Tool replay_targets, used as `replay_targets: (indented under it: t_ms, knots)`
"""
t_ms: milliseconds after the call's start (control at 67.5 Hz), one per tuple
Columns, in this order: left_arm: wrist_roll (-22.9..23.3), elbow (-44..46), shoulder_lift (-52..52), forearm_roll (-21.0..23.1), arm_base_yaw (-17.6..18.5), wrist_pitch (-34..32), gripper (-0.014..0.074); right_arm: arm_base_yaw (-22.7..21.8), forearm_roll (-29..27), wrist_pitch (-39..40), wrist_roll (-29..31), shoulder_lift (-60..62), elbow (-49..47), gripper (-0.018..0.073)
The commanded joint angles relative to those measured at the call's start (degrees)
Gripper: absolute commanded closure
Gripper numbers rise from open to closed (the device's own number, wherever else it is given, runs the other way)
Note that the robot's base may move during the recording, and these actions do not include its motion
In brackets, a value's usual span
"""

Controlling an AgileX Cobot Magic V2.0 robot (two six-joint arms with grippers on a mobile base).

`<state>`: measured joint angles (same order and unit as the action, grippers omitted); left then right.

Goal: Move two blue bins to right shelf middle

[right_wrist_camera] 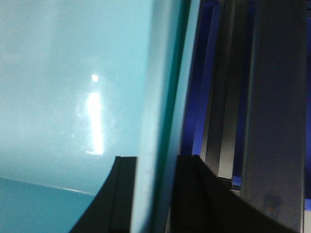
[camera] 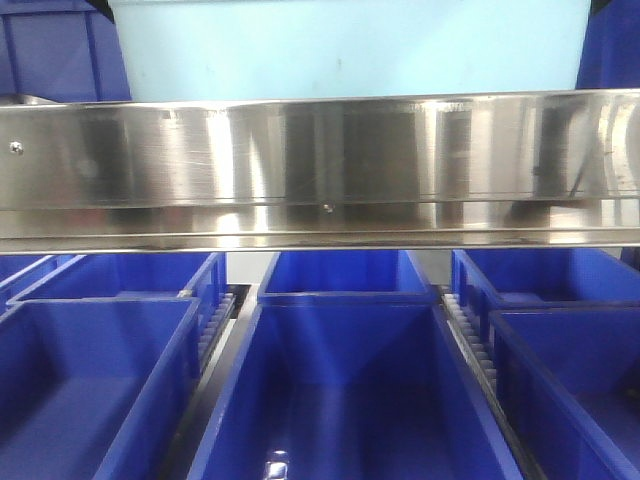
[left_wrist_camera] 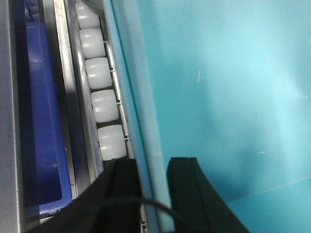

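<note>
One pale blue bin point(camera: 350, 45) sits at the top centre of the front view, on the shelf level above a steel rail. Only small black parts of both grippers show in that view, at the bin's two sides. In the left wrist view my left gripper point(left_wrist_camera: 154, 191) straddles the bin's point(left_wrist_camera: 218, 97) left rim, one black finger outside and one inside, both against the rim. In the right wrist view my right gripper point(right_wrist_camera: 155, 194) holds the opposite rim of the bin point(right_wrist_camera: 73, 73) the same way, shut on it.
A wide steel shelf rail point(camera: 320, 160) crosses the front view. Dark blue bins point(camera: 350, 390) fill the level below, and others point(camera: 60, 50) flank the pale bin. White rollers point(left_wrist_camera: 99, 73) run beside its left wall, next to a dark blue bin point(left_wrist_camera: 43, 121). Steel uprights point(right_wrist_camera: 272, 121) stand close on the right.
</note>
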<state>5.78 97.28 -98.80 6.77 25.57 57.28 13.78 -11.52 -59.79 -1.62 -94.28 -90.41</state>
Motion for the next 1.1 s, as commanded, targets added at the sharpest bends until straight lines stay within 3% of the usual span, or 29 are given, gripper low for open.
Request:
replay_targets:
  t_ms: [0,252,711,1082]
  knots:
    - [-0.71,0.01,0.54,5.18,0.26,-0.89,0.0707,0.12,-0.25,0.85,0.04,0.24,0.63,0.0713]
    - [-0.71,3.98,2.57,6.63,0.26,-0.89,0.0707,0.12,-0.25,4.34,0.04,4.61,-1.61,0.0713]
    - [-0.71,18.19,7.65,6.72,0.26,-0.20,0.0707,0.12,-0.25,3.69,0.04,8.26,-18.70,0.0713]
    - [-0.71,18.99,7.70,6.49,0.26,-0.51,0.0707,0.12,-0.25,3.80,0.04,8.15,-20.30,0.0713]
